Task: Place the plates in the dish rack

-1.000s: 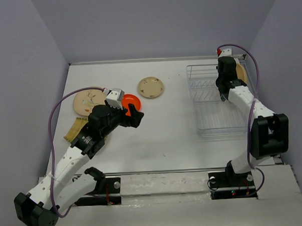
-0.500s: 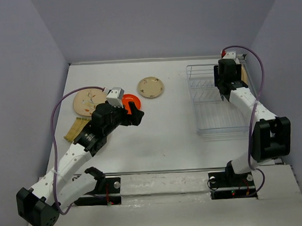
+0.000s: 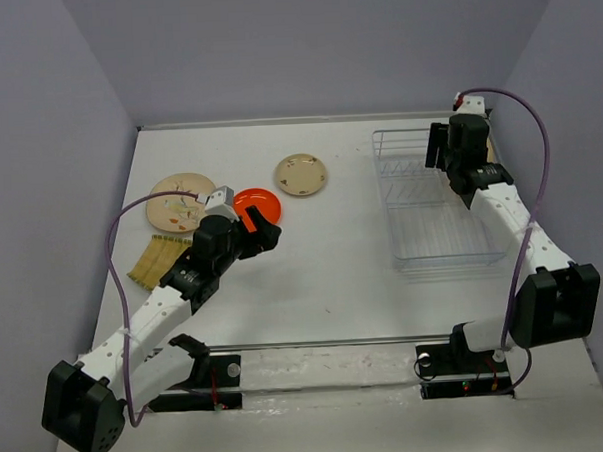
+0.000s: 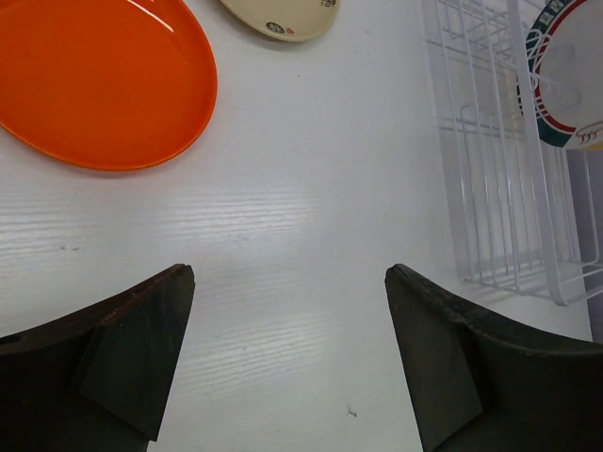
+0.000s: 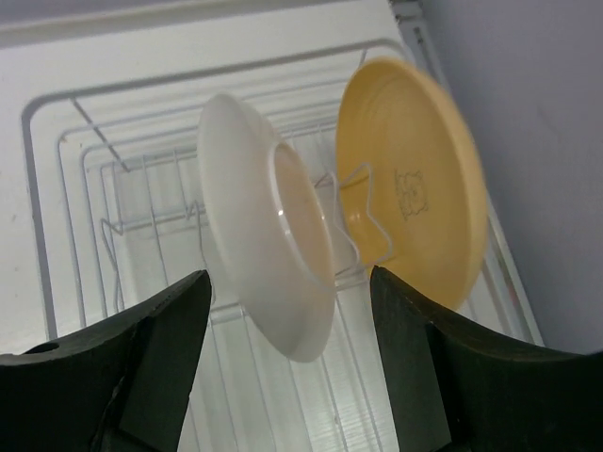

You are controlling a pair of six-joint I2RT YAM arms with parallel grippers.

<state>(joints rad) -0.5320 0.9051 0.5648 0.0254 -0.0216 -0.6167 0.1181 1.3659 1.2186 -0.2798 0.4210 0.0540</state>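
Moved: both arms have shifted. My left arm (image 3: pixel 165 302) came down a little, and it still hides part of the orange-red plate (image 3: pixel 255 201) from above. My right arm (image 3: pixel 511 212) turned a little over the far right side of the dish rack (image 3: pixel 427 231).
Left pincer: my left pincer (image 4: pixel 287 282) is spread wide and holds nothing. It sits well above the tabletop (image 4: pixel 301 217).
Right pincer: my right pincer (image 5: pixel 287 315) is spread wide too, with nothing in it. It looks down into the far end of the rack.
In the rack: 2 plates stand on edge among the dividers, the white plate (image 5: pixel 254 217) and the yellow plate (image 5: pixel 415 179) next to it.
On the tabletop: 3 plates lie flat. They are the orange-red plate, the cream patterned plate (image 3: pixel 301 174) and the large tan plate (image 3: pixel 180 199).
What matters next: the orange-red plate lies just ahead of my left pincer and a bit to its left. It is round, so no side is longer. My left arm is near it. My right arm is well apart from it.
My guess: I go forward and left, then pinch its near rim.
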